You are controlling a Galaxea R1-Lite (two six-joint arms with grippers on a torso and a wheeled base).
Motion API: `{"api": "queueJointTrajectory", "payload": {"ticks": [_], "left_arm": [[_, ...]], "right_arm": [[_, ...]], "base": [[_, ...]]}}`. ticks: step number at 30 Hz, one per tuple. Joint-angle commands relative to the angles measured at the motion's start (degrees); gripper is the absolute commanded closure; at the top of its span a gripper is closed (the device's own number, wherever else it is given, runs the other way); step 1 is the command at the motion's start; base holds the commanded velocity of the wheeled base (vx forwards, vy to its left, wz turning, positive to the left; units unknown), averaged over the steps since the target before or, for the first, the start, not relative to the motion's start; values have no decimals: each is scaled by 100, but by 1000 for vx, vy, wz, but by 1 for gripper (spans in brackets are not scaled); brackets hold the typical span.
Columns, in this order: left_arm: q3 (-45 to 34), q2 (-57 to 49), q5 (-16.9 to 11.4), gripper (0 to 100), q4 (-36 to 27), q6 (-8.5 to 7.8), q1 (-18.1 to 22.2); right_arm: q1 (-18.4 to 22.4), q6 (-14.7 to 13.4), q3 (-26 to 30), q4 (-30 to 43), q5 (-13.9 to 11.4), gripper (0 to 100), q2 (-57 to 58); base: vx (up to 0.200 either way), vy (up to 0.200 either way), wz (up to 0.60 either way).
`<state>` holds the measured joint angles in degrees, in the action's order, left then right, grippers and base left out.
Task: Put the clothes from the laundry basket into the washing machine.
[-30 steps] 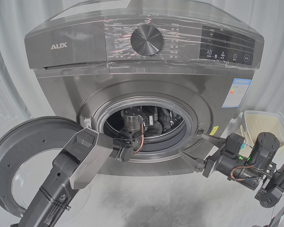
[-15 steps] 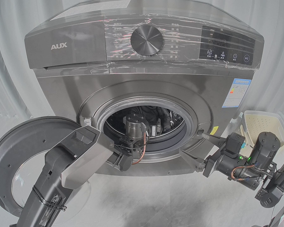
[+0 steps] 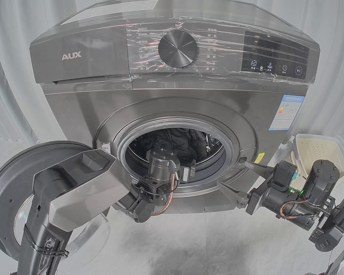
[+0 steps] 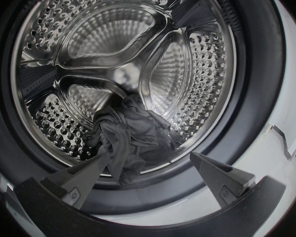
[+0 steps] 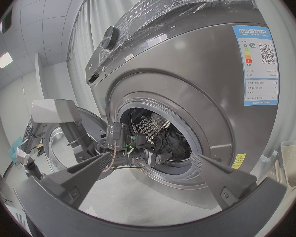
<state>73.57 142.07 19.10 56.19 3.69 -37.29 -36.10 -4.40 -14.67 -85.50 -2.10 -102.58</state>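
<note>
One dark garment (image 3: 179, 140) lies in the washing machine drum (image 4: 121, 33), centre of the head view, just beyond the left claw (image 4: 148, 154), spread and empty, which has backed out toward lower left.

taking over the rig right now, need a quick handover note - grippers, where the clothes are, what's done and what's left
Left gripper: jaws open, empty, at the drum mouth.
Right gripper: jaws open, empty, low by the washing machine front, on its right side.
Dark clothes: lying in the drum. Door open, swung to the left.
Laundry basket: on the right beside the machine; its visible part shows no clothes.
Done: clothes are in. Left: check the basket for more, then probably close the door.
</note>
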Motion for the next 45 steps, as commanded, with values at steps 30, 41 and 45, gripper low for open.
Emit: {"api": "queueJointTrajectory", "payload": {"ticks": [30, 41, 45], "left_arm": [[-4650, -4961, 6, 0, 1421, 228, -1448], [-5749, -5594, 190, 0, 1808, 501, -1342], [-5942, -5602, 331, 0, 2072, 448, -1263]], "right_arm": [[323, 1, 500, 95, 78, 0, 1250], [665, 9, 693, 113, 394, 0, 1584], [674, 1, 719, 122, 429, 0, 1619]], "base": [[0, 0, 0], [0, 0, 0], [0, 0, 0]]}}
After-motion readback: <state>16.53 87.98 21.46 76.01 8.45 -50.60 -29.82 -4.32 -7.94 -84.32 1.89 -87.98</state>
